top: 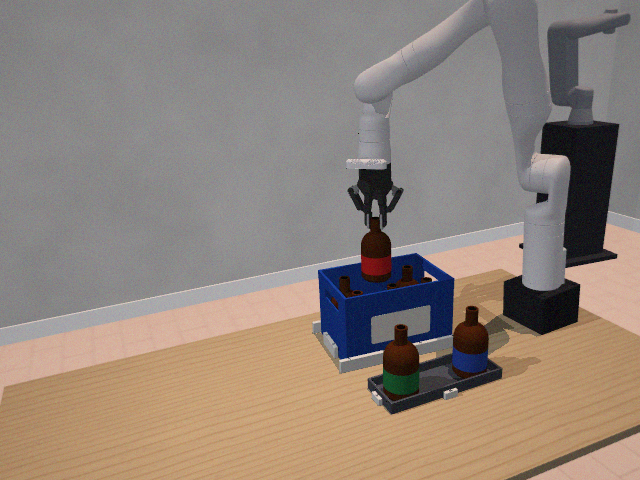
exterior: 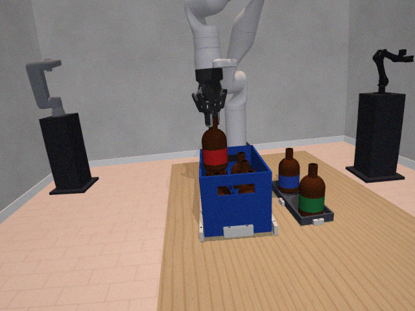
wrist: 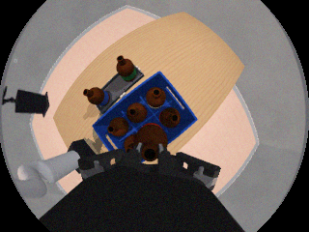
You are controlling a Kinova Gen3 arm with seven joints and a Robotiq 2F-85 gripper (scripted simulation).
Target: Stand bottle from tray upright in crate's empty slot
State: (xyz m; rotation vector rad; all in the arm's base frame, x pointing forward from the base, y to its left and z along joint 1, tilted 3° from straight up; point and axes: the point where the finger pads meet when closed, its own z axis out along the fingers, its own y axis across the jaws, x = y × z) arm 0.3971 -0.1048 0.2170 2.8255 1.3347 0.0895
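Blue crate [top: 398, 320] [exterior: 236, 204] [wrist: 178, 133], bottles inside, dark tray [top: 434, 398] [exterior: 303, 219] [wrist: 115, 92] beside

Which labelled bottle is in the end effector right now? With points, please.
The bottle with the red label [top: 376, 267] [exterior: 214, 157], gripped by its neck above the crate [top: 398, 322] [exterior: 236, 207] [wrist: 180, 127]; the green-labelled and blue-labelled bottles [top: 401, 361] [top: 470, 343] stand in the tray.

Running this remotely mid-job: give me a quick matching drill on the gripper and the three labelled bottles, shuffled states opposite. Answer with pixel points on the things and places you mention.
1. gripper [top: 375, 223] [exterior: 213, 122] [wrist: 150, 148]
2. red bottle [top: 375, 258] [exterior: 214, 150] [wrist: 154, 135]
3. blue bottle [top: 470, 348] [exterior: 288, 175] [wrist: 96, 95]
4. green bottle [top: 401, 364] [exterior: 311, 194] [wrist: 126, 68]

A. on the tray, at the end nearer the arm's base
B. upright, its bottom below the crate's rim
C. shut on a bottle neck
D. on the tray, at the end farther from the arm's base

Pairs: 1-C, 2-B, 3-A, 4-D
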